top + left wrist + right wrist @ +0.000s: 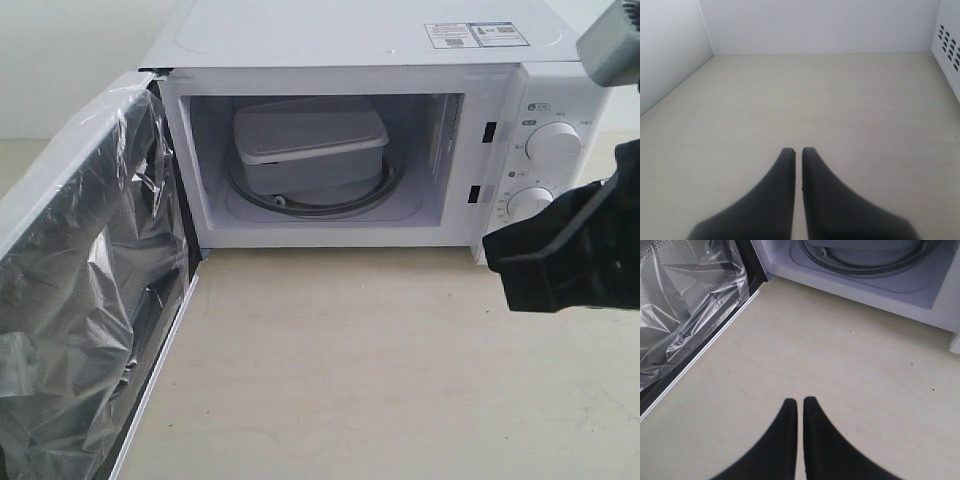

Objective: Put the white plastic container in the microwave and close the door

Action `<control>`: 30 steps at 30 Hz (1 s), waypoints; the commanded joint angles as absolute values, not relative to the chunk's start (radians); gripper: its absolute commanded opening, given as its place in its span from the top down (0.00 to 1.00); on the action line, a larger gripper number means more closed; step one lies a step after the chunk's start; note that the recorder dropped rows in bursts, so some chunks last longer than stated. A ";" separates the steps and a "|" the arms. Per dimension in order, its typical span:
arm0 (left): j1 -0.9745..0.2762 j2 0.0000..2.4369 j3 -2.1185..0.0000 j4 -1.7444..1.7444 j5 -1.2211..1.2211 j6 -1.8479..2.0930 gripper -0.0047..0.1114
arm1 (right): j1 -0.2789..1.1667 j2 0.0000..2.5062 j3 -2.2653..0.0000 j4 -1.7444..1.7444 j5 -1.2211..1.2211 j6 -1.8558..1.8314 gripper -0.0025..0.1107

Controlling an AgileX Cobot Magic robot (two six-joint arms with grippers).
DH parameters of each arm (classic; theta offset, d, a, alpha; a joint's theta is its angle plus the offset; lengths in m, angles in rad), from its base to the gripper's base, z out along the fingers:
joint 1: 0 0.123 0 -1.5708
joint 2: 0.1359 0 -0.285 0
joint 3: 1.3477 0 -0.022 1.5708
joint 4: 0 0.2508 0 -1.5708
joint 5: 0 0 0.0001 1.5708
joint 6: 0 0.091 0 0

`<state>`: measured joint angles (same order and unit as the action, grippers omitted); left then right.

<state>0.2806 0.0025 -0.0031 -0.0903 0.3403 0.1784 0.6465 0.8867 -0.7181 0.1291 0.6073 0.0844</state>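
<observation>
White plastic container [310,150] is sitting inside the microwave [370,35], lid on, resting on the glass turntable [395,195], a bit toward the left of the cavity. Door [80,300] is standing wide open, swinging out to the left in the exterior view. Clear plastic film [95,230] is wrinkling loosely over the door's inner face.

Right hand [800,402] is clenching shut on nothing, fingers pressing together with only a thin seam showing between them. It is hanging over the bare desk [350,370] in front of the open cavity, well to the right of the door. In the exterior view the right arm [570,250] is showing as a black block at the right edge, covering part of the lower knob [527,203]. The upper knob [553,143] is showing in full. Stickers [477,35] are lying on the microwave's top.

Left hand [798,152] is also clenching shut and empty, fingers nearly meeting. It is pointing over bare desk toward a white wall corner, with a vented white panel [949,42] standing off to one side. Cannot tell whether that panel is the microwave's side.
</observation>
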 commanded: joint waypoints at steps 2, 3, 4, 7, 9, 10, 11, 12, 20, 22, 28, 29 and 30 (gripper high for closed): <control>0.276 0.000 0.000 -0.087 0.337 0.172 0.92 | 0.649 0.881 -0.727 0.111 0.601 0.066 0.98; 0.276 0.000 0.000 -0.087 0.337 0.172 0.92 | 0.649 0.881 -0.727 0.111 0.596 0.058 0.98; 0.276 0.000 0.000 -0.087 0.337 0.172 0.92 | 0.649 0.881 -0.727 0.111 0.594 0.056 0.98; 0.276 0.000 0.000 -0.085 0.337 0.172 0.92 | 0.649 0.881 -0.727 0.111 0.587 0.054 0.98; 0.276 0.000 0.000 -0.085 0.337 0.172 0.92 | 0.649 0.881 -0.727 0.111 0.587 0.054 0.98; 0.276 0.000 0.000 -0.085 0.337 0.172 0.92 | 0.649 0.881 -0.727 0.111 0.587 0.054 0.98; 0.276 0.000 0.000 -0.085 0.337 0.172 0.92 | 0.649 0.881 -0.727 0.111 0.587 0.054 0.98; 0.276 0.000 0.000 -0.075 0.337 0.174 0.92 | 0.649 0.881 -0.727 0.111 0.589 0.054 0.98; 0.276 0.000 0.000 0.044 0.023 0.174 0.92 | 0.649 0.881 -0.727 0.111 0.612 0.043 0.98; 0.276 0.000 0.000 0.044 -0.145 0.174 0.92 | 0.649 0.881 -0.727 0.111 0.612 0.043 0.98; 0.276 0.000 0.000 0.044 -0.685 0.174 0.92 | 0.649 0.881 -0.727 0.111 0.612 0.042 0.98; 0.276 0.000 0.000 0.044 -0.775 0.174 0.92 | 0.649 0.881 -0.727 0.111 0.612 0.042 0.98; 0.276 0.000 0.000 0.044 -0.848 0.174 0.92 | 0.649 0.881 -0.727 0.111 0.612 0.042 0.98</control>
